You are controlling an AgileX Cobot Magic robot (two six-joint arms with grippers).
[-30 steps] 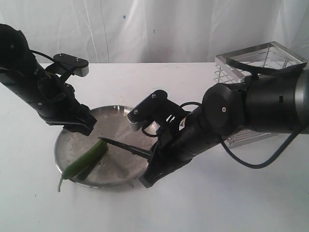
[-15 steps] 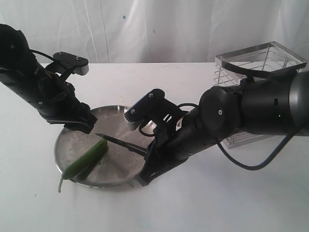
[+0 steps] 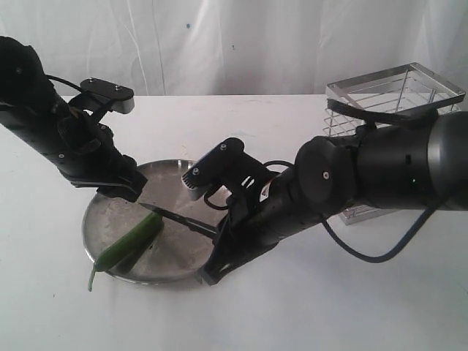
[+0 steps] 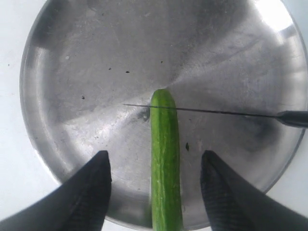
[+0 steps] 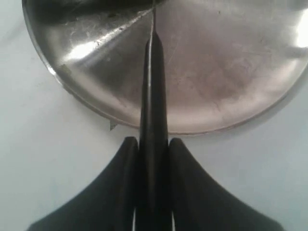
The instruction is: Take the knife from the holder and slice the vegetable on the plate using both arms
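Nearest the camera, in the lower middle of the exterior frame, the right fingers [image 5: 120, 183] are clamped on the black handle of the knife [image 5: 153, 96]. They sit just off the near rim of the plate [image 4: 96, 72], above the white tabletop [image 3: 329, 307]. From there the blade reaches up and left over the plate and crosses the vegetable [image 4: 165, 159] close to its blunt end, square to its long axis. Whether the edge touches the skin I cannot tell. The vegetable lies on the plate's left half, its long axis running from the stem end at the lower-left rim up toward the centre. Beyond it, at the left of the frame, the left fingers [image 4: 89, 192] stand apart, one on each side of the vegetable, touching neither flank. So the right arm looks placed to cut and the left to steady. The holder [image 3: 395, 95] stands farthest, at the upper right. Counted: one knife, one uncut vegetable, one plate, one holder, two arms
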